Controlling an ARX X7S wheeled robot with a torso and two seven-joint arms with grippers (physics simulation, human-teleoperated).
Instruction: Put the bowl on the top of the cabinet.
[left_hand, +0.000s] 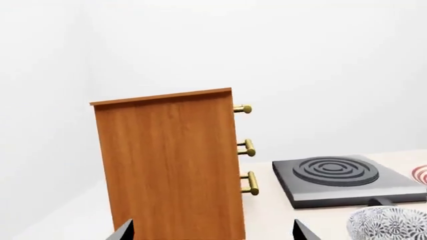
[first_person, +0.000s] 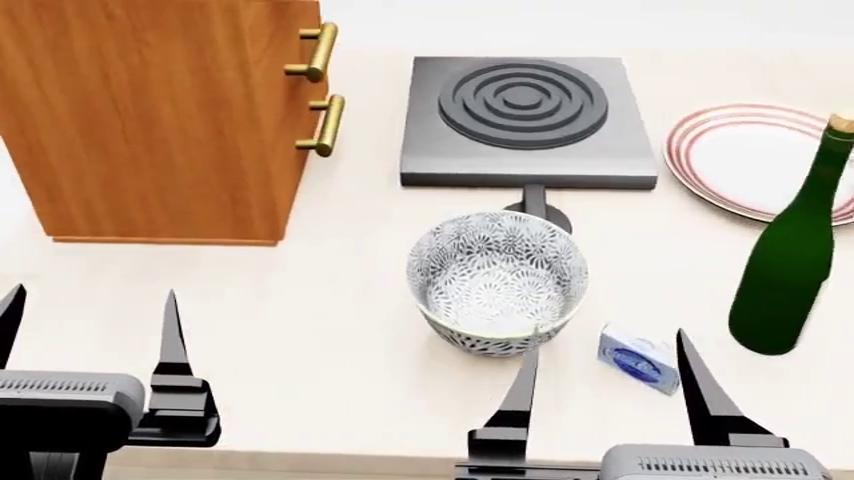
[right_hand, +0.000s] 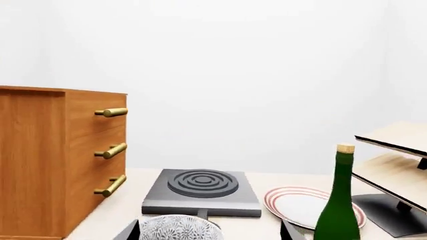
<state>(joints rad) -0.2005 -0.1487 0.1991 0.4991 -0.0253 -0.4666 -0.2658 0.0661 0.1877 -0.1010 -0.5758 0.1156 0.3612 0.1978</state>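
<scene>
The bowl (first_person: 497, 281), deep, white with a dense grey floral pattern, stands upright on the pale tabletop in front of the hob. It shows too in the right wrist view (right_hand: 177, 228) and at the edge of the left wrist view (left_hand: 390, 224). The orange-brown cabinet (first_person: 154, 110) with brass handles stands at the back left; its top shows in the left wrist view (left_hand: 161, 97). My right gripper (first_person: 607, 385) is open and empty, just short of the bowl's near side. My left gripper (first_person: 91, 335) is open and empty, in front of the cabinet.
A grey hob (first_person: 530, 118) lies behind the bowl. A red-rimmed white plate (first_person: 761, 160) and a green bottle (first_person: 794, 245) stand at the right. A small blue-white packet (first_person: 638, 357) lies by the bowl. A pale slanted rack (right_hand: 397, 170) stands far right.
</scene>
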